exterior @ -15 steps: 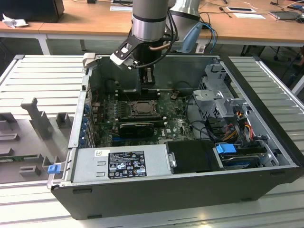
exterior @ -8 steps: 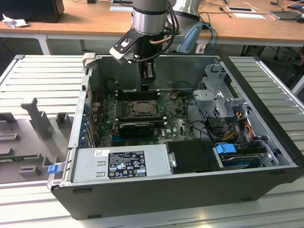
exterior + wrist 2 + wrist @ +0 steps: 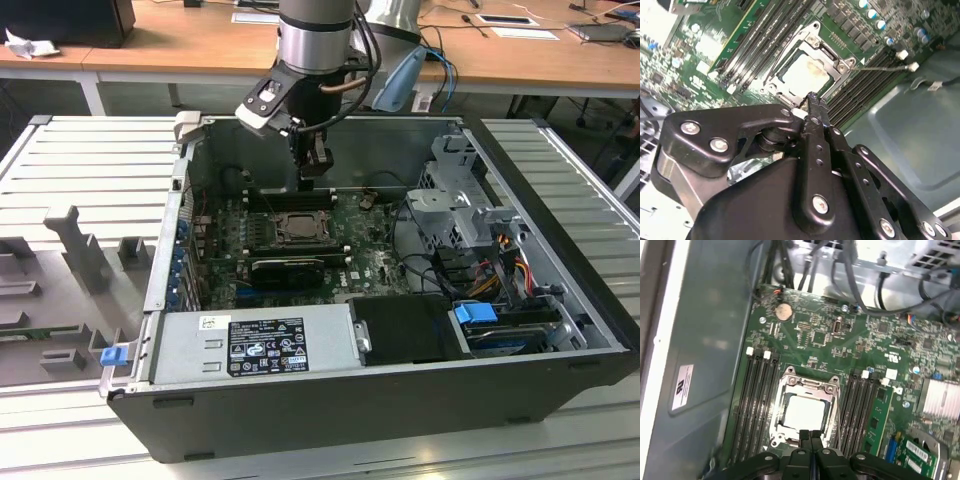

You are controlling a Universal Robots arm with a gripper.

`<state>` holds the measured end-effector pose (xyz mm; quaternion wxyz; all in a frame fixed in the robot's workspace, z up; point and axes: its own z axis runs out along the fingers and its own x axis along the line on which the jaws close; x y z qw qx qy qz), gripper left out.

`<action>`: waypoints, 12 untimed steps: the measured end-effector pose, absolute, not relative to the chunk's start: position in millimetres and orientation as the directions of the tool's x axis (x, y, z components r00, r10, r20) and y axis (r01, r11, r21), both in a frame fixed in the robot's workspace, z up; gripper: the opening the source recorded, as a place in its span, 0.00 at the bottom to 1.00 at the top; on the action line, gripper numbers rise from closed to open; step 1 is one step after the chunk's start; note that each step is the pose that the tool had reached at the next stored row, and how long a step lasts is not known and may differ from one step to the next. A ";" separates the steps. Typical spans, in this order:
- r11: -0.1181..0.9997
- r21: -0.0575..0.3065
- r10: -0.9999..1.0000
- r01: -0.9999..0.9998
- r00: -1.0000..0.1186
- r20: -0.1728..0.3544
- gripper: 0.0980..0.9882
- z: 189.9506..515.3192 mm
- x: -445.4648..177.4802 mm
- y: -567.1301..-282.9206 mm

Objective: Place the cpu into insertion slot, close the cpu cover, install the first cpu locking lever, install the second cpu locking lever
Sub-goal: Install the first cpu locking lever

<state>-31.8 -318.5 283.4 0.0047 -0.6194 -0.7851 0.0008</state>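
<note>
The arm [image 3: 318,40] hangs straight down with its wrist vertical. In both wrist views its black jaws are pressed together, tips pointing down.

A ribbed grey bench [image 3: 85,155] spreads across the foreground — its pale slats lit evenly. Behind it stands a long wooden desk [image 3: 180,45] — papers [image 3: 527,33] lie scattered on top.

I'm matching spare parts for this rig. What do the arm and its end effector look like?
The arm is a silver-grey metal cylinder with a black wrist section, a dark cable looping beside it and a pale box mounted on. The end effector is black, built of jointed link plates with silver screws.
</note>
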 end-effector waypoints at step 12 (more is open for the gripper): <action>0.372 -0.007 0.928 0.928 -0.372 0.006 0.01 283.2 -31.8 -318.5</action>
